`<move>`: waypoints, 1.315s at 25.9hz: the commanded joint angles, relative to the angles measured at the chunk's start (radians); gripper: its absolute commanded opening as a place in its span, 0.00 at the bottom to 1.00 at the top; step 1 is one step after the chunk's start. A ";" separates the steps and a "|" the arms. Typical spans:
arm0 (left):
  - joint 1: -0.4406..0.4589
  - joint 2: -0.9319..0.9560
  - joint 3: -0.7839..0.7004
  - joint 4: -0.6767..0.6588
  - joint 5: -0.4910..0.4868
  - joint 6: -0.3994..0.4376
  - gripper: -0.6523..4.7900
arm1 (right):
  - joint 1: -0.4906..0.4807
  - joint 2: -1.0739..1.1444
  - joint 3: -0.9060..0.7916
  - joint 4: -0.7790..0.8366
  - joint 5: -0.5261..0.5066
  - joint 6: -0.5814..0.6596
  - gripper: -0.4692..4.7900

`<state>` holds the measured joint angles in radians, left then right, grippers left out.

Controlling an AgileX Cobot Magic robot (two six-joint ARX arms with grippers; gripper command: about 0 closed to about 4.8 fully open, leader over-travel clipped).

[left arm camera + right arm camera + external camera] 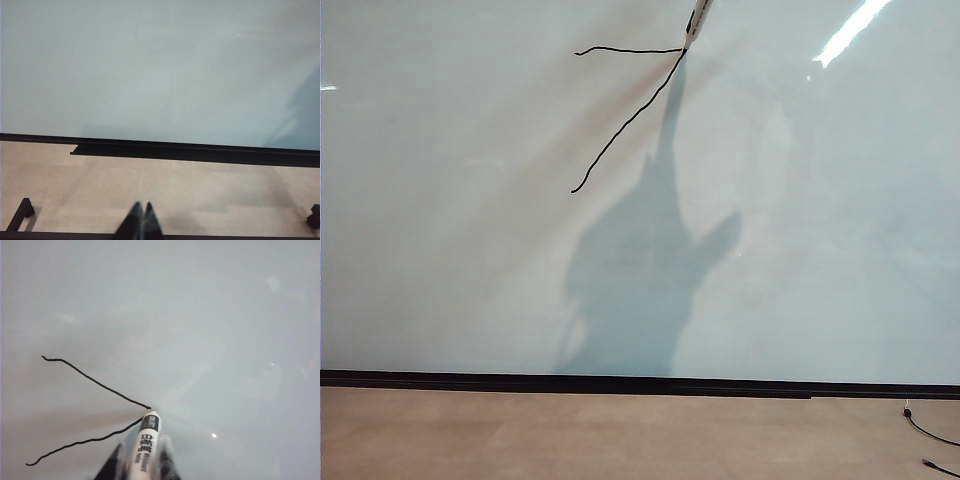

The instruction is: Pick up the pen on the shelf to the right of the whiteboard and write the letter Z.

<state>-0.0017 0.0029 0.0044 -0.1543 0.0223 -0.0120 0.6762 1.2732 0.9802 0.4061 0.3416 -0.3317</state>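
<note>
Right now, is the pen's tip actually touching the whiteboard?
Cannot tell. In the right wrist view the pen, gripped by the right gripper, points at the whiteboard where two strokes meet, but contact isn't plain.

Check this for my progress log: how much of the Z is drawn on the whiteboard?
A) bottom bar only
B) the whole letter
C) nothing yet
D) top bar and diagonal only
D: the letter Z shows a top stroke and a diagonal on the whiteboard, no bottom bar.

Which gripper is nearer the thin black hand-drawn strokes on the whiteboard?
Right. The right gripper, shut on the slim white pen, has its tip at the strokes. The left gripper sits shut, low over the tan surface, far off.
</note>
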 commanded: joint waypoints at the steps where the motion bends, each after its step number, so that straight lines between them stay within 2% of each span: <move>1: 0.000 0.000 0.002 0.005 0.000 0.004 0.11 | -0.005 -0.007 0.007 0.038 0.020 -0.005 0.08; 6: 0.000 0.000 0.002 0.005 0.000 0.004 0.11 | 0.070 -0.030 -0.026 -0.042 0.037 0.025 0.08; 10: 0.000 0.000 0.002 0.005 0.000 0.004 0.11 | 0.169 -0.032 -0.116 0.040 0.090 0.067 0.08; 16: 0.000 0.000 0.002 0.005 0.000 0.004 0.11 | 0.209 0.082 -0.185 0.150 0.066 0.185 0.08; 21: 0.000 0.000 0.002 0.005 0.001 0.004 0.11 | 0.195 0.245 -0.183 0.364 0.004 0.258 0.08; 24: 0.000 0.000 0.002 0.005 0.000 0.004 0.11 | 0.167 0.304 -0.177 0.421 -0.032 0.295 0.08; 27: 0.000 0.000 0.002 0.005 0.000 0.004 0.11 | 0.126 0.376 -0.167 0.510 -0.122 0.334 0.08; 34: 0.000 0.000 0.002 0.005 0.000 0.004 0.11 | 0.104 0.410 -0.150 0.539 -0.158 0.359 0.08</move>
<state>-0.0017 0.0029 0.0048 -0.1543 0.0223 -0.0120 0.7853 1.6871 0.8246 0.9203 0.1967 0.0219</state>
